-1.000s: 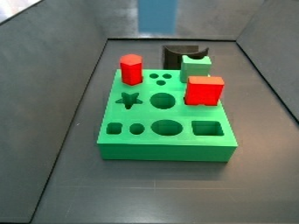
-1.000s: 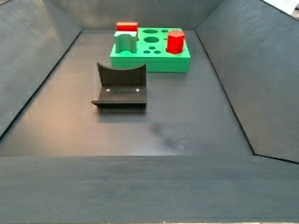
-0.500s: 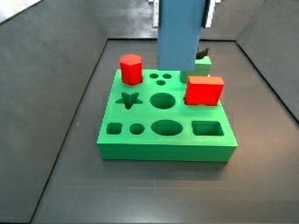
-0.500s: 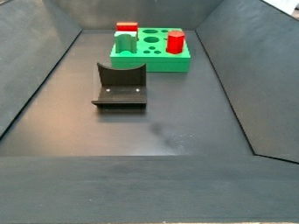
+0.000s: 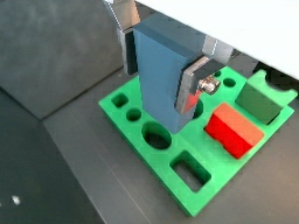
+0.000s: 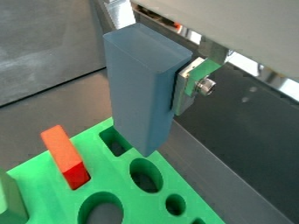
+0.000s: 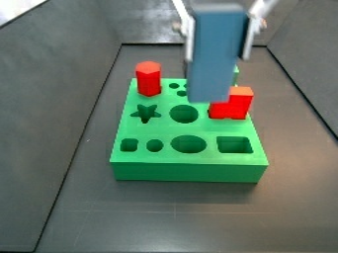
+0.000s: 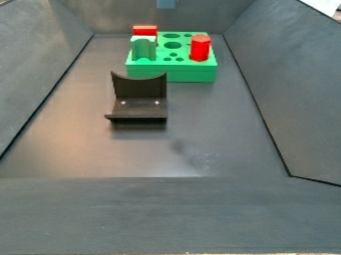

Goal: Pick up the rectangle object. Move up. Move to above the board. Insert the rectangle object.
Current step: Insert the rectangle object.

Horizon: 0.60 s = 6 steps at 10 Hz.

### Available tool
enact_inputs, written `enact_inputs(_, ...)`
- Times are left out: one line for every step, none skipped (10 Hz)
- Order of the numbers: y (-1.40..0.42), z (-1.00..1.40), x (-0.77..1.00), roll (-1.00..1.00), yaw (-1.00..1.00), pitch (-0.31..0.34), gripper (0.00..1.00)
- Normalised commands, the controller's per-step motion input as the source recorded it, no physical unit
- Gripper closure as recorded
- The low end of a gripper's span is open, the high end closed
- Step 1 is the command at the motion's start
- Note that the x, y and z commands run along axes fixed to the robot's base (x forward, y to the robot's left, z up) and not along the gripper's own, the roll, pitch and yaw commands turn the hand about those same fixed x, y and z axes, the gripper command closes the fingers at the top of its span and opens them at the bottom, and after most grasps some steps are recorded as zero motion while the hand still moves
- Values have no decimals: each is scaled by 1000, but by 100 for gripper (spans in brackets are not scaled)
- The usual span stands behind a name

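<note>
My gripper [image 5: 160, 77] is shut on the rectangle object [image 5: 156, 61], a tall light grey-blue block held upright between the silver fingers [image 5: 193, 85]. Both wrist views show it hanging above the board [image 5: 222, 188], a green slab with cut-out holes; its lower end is over the holes near the red cube. It also shows in a wrist view [image 6: 142, 87] above the board [image 6: 35, 197]. In a side view the gripper [image 7: 218, 28] holds the block [image 7: 215, 59] over the board's [image 7: 185, 170] far half. The gripper is out of frame in the side view with the board [image 8: 173, 72] at the back.
A red cube [image 7: 232, 102] and a red hexagonal prism [image 7: 148, 77] stand in the board. A small green block [image 5: 263, 101] sits at its far side. The fixture [image 8: 138, 97] stands on the dark floor before the board. Sloped grey walls enclose the floor.
The gripper with the rectangle object has moved from the back of the bin to over the board, and now shows larger and lower in a side view. Nothing else moved.
</note>
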Motion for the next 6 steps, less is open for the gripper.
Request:
enact_inputs(-251,-394,583,141,97,0,100)
enact_inputs(-246,-406,811,163,9,0,100)
enact_inputs(-231,-394,860,131,0,0,100)
enact_inputs(-137,-357,877,106,0,11,100)
enact_inputs(-51,-349,806,107,0,11,100)
enact_inputs(0,-331,680,99,0,6,100)
